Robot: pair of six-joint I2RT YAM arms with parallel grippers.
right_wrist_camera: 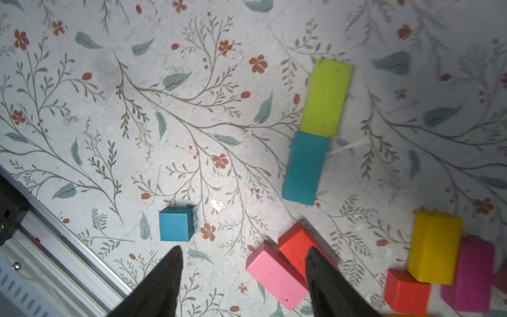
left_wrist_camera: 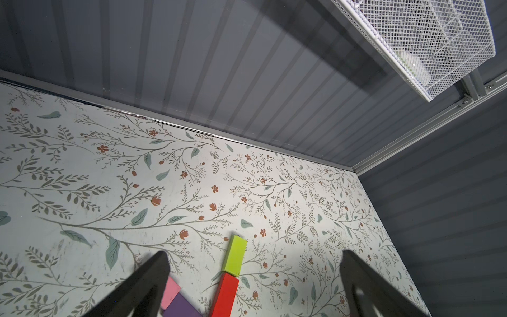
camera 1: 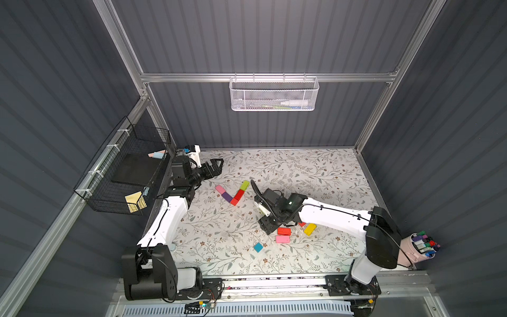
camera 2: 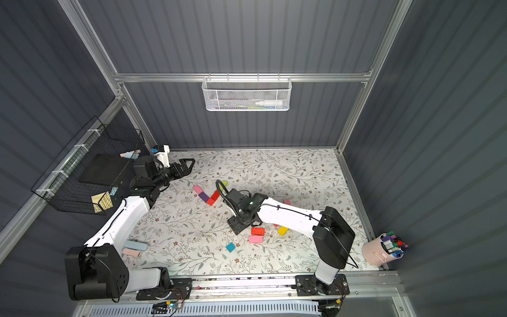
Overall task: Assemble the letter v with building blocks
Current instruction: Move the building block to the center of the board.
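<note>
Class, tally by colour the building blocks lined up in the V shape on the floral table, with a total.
Pink matte rectangular block: 1
Purple matte rectangular block: 1
Red matte blocks, rectangular and square: 2
Lime matte rectangular block: 1
Total: 5

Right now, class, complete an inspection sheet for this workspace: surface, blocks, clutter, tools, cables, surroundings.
Surface: floral table, flat.
Job's things: five-block V laid; red block, pink block, yellow block, teal cube loose.
Clutter: pastel cases beside left arm's base.
Grippers: left tool open, empty, off the blocks; right tool open over loose blocks.
Cables: black cable arches above right wrist.
Surroundings: white mesh basket, black wire basket, pink marker cup.
</note>
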